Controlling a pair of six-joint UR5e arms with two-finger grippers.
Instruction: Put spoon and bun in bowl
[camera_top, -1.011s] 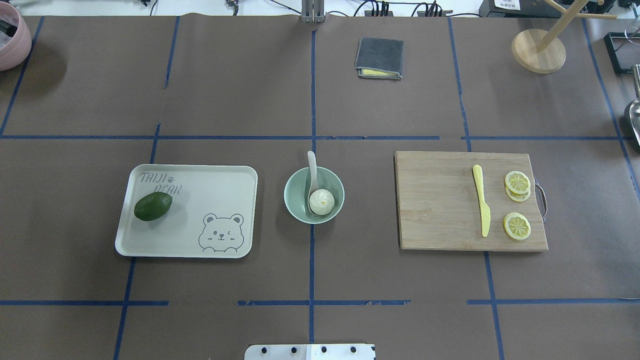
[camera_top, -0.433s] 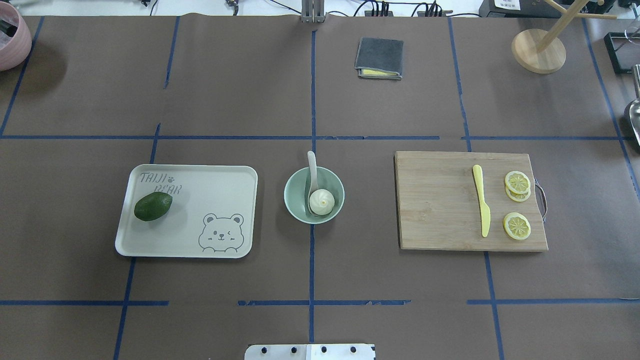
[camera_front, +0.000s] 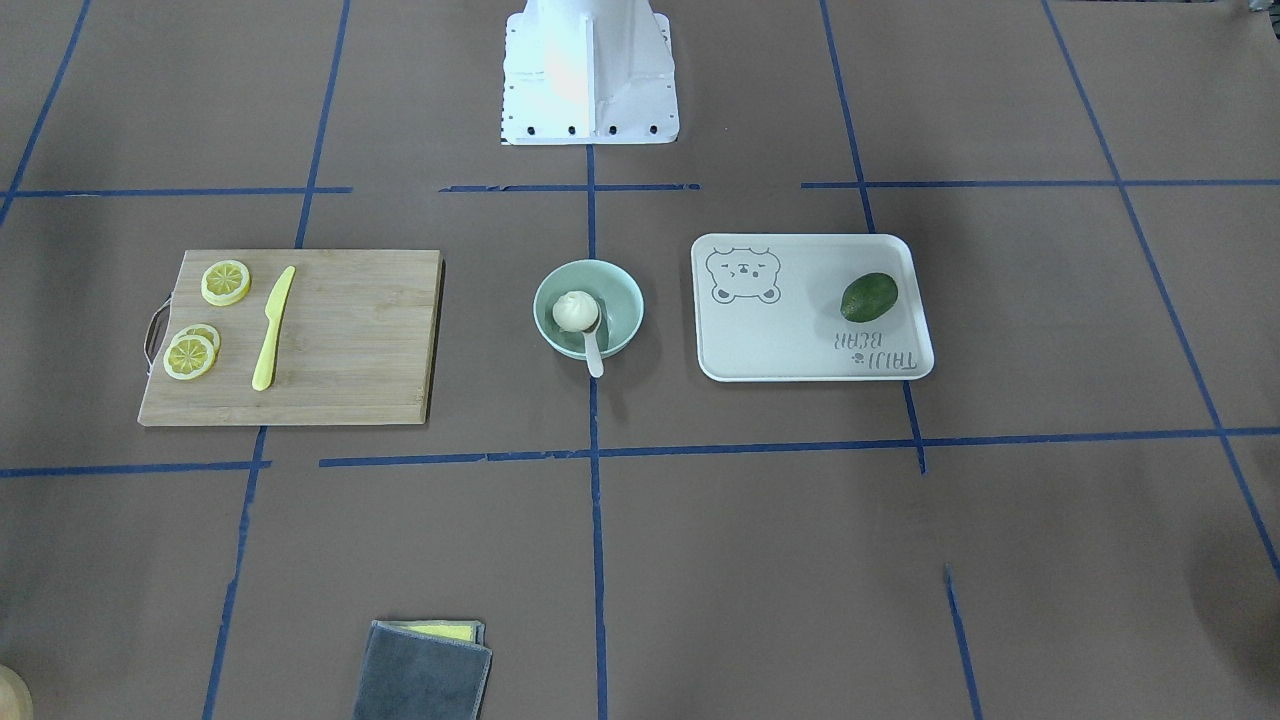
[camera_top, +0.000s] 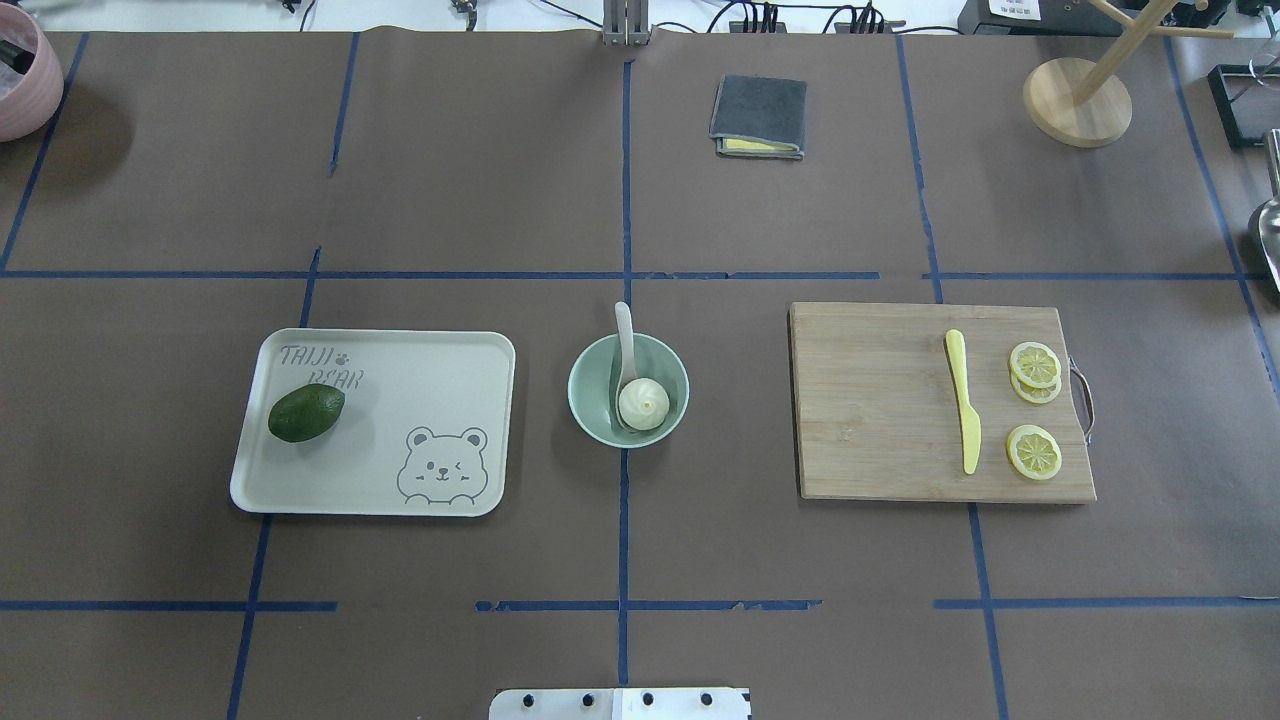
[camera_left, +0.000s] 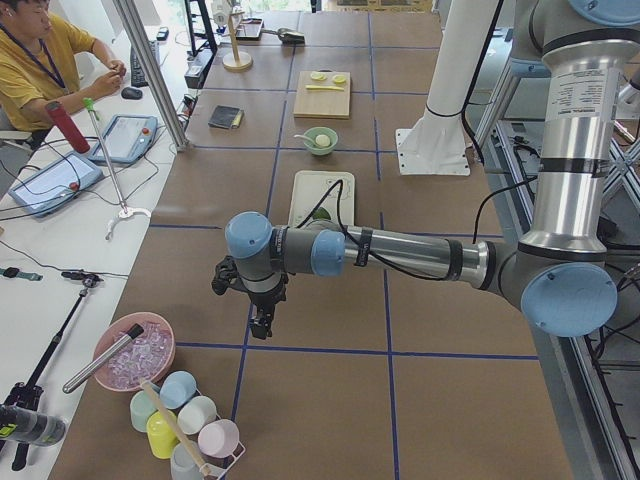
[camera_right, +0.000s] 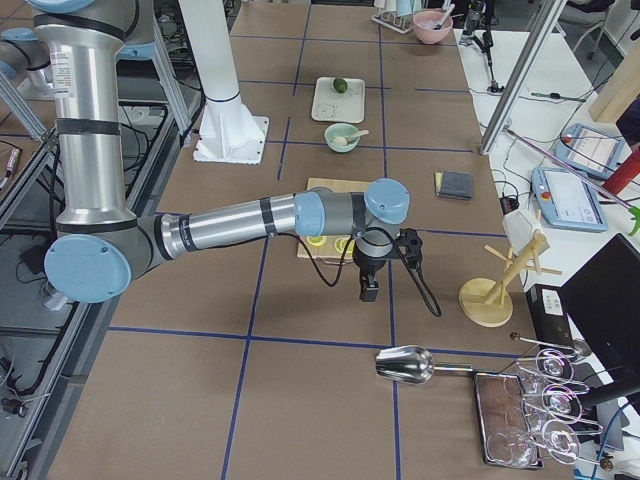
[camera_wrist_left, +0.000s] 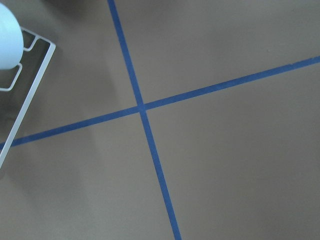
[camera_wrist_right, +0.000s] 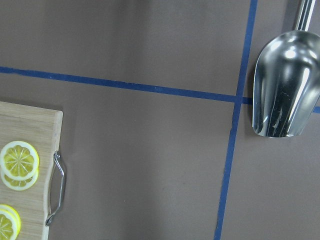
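The mint-green bowl stands at the table's middle, also in the front-facing view. The white bun lies inside it. The whitish spoon lies in the bowl too, its scoop beside the bun and its handle sticking out over the far rim. Both arms are out of the overhead view. My left gripper hangs over bare table far to the left. My right gripper hangs beyond the cutting board's right end. I cannot tell whether either is open or shut.
A pale tray with a dark green avocado lies left of the bowl. A wooden cutting board with a yellow knife and lemon slices lies right. A grey cloth, a wooden stand and a metal scoop lie farther off.
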